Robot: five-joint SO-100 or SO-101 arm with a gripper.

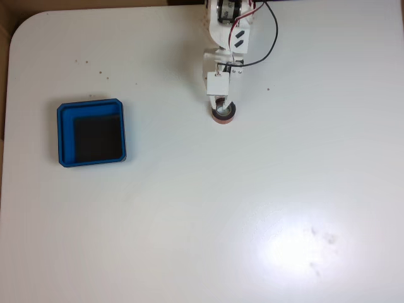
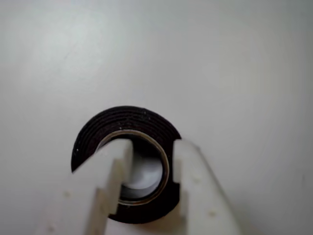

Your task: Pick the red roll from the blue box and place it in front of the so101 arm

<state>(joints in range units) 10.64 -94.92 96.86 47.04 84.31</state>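
— Where is the red roll point(image 1: 223, 114)?
— On the white table point(image 1: 189, 221), flat, its hollow core facing straight up, well to the right of the blue box point(image 1: 91, 133) in the fixed view.
— And the gripper point(image 2: 146, 169)?
— Narrowly open, one finger tip over the core, the other over the roll's wall.

so101 arm point(image 1: 228, 38) reaching down, gripper point(image 2: 151, 166) pinching
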